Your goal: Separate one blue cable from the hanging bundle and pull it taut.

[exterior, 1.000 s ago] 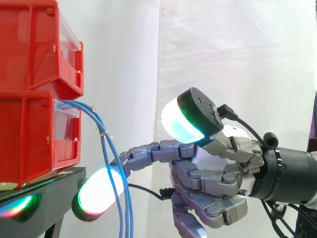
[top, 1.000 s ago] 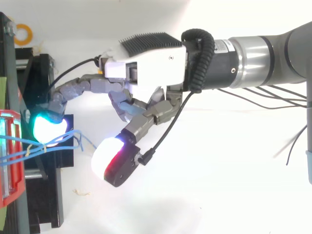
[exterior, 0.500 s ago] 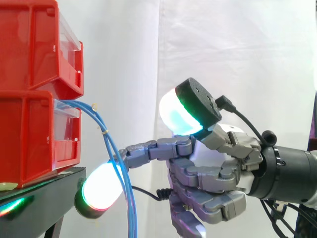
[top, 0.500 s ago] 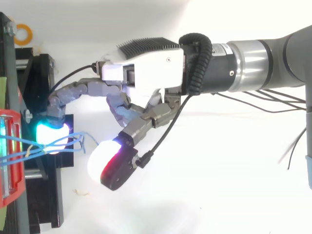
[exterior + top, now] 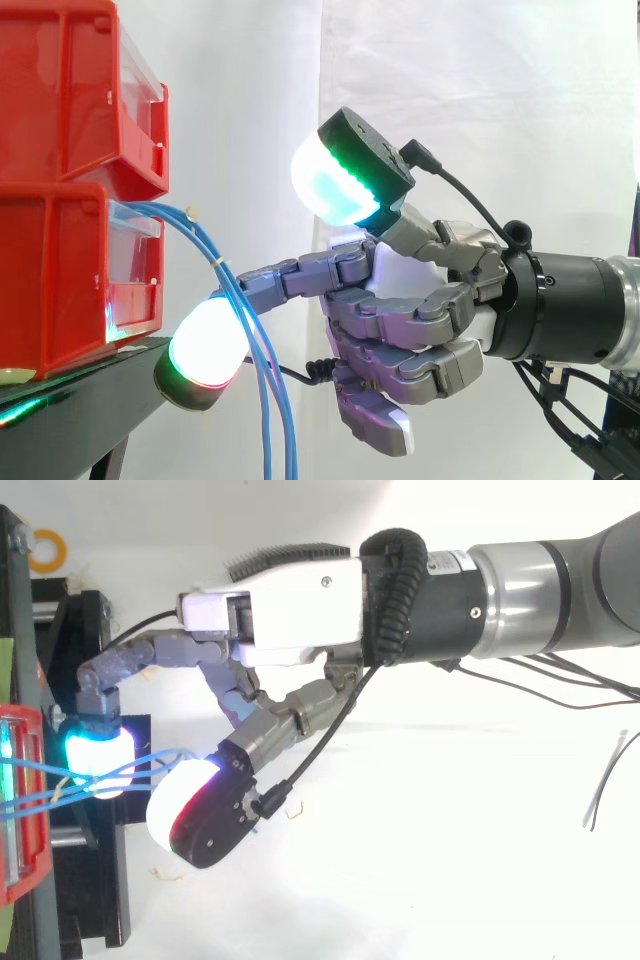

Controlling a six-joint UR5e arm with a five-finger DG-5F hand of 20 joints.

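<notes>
Several blue cables [image 5: 262, 370] hang in a bundle from the lower red bin [image 5: 50, 270] and drop past the black stand [image 5: 90, 400]. My hand [image 5: 420, 320] reaches in from the right. One long finger stretches to the bundle, and its glowing pad [image 5: 205, 350] sits just left of the cables. The thumb pad [image 5: 335, 180] is raised high above, well apart from that finger. From above, the cables [image 5: 140, 770] run between the cyan fingertip [image 5: 95, 755] and the thumb pad [image 5: 190, 805]. The other fingers are curled under the palm. Nothing is pinched.
A second red bin [image 5: 60, 100] is stacked above the lower one, both at the left against the white curtain. In the top view a yellow ring [image 5: 47, 550] lies near the stand's [image 5: 70, 620] far end.
My hand has risen a little. The thumb has swung further over the bundle, and the long finger's pad has risen slightly. The cables have shifted a little to the right.
</notes>
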